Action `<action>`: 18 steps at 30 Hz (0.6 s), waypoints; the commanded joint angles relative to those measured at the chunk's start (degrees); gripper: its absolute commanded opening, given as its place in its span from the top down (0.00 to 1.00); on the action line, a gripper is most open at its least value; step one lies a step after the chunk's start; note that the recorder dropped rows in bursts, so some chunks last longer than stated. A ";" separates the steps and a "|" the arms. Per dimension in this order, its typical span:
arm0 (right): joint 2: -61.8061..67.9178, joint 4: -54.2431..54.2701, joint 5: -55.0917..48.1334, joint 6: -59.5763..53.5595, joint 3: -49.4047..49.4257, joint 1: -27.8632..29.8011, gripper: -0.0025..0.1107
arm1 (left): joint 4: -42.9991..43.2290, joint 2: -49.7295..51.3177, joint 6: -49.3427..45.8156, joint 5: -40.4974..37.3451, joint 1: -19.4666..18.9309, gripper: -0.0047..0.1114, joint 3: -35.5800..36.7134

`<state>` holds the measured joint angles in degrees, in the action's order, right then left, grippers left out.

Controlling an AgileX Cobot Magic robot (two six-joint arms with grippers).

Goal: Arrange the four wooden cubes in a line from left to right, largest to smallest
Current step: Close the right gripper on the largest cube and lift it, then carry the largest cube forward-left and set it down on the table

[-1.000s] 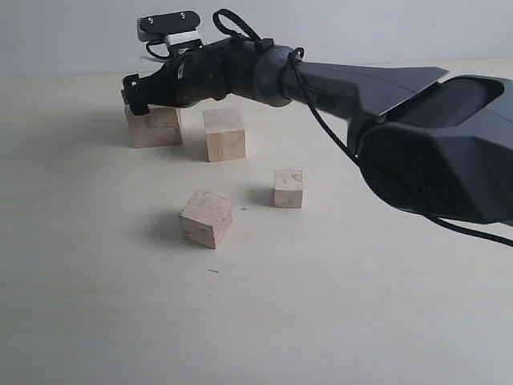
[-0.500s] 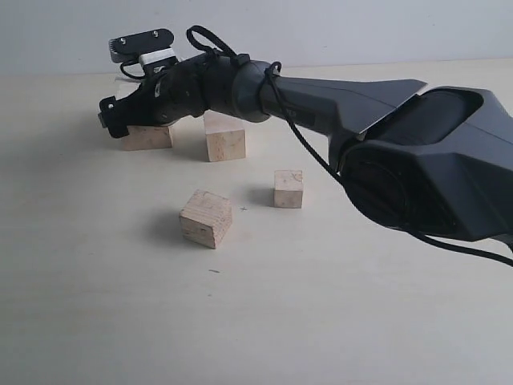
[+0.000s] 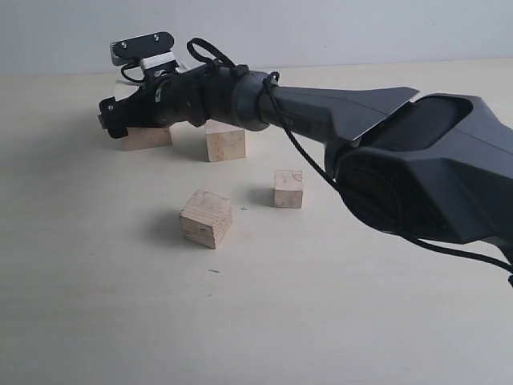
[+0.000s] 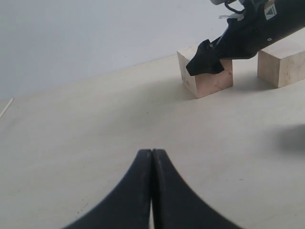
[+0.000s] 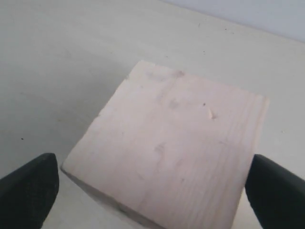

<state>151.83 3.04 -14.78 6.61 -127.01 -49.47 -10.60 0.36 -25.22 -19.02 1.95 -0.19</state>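
The largest wooden cube (image 3: 149,137) (image 5: 167,148) sits at the far left of the table, with my right gripper (image 3: 119,117) (image 5: 152,186) open around it, one black finger on each side. In the left wrist view, that cube (image 4: 209,80) rests on the table under the right gripper (image 4: 206,58). A second cube (image 3: 225,144) (image 4: 282,67) stands just right of it. A rotated cube (image 3: 206,218) lies nearer the front. The smallest cube (image 3: 288,188) is to its right. My left gripper (image 4: 152,153) hangs shut and empty over bare table, well away from the cubes.
The pale tabletop (image 3: 120,305) spreads wide around the cubes. My right arm (image 3: 417,152) reaches across from the right and hides the far right of the table. A grey wall (image 3: 321,28) runs behind the table's far edge.
My right gripper and the largest cube moved left, away from the second cube, over the first half second. Since then they have barely shifted.
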 commanded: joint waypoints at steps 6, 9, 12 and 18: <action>0.96 -0.60 3.41 -2.26 -0.20 0.25 0.42 | -0.58 -0.36 -0.11 0.29 -0.18 0.96 0.19; 0.96 -0.60 3.71 -2.29 -0.20 0.25 0.71 | -0.58 -0.36 -0.11 0.29 -0.18 0.96 0.19; 0.52 -0.60 1.12 -2.29 -0.20 0.25 0.94 | -0.58 -0.36 -0.11 0.29 -0.18 0.96 0.19; -3.96 -0.60 -10.44 -8.11 -0.20 0.25 0.98 | -0.58 -0.36 -0.11 0.29 -0.18 0.96 0.19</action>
<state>150.72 2.94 -19.23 2.84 -127.01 -49.47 -10.60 0.36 -25.22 -19.02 1.95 -0.19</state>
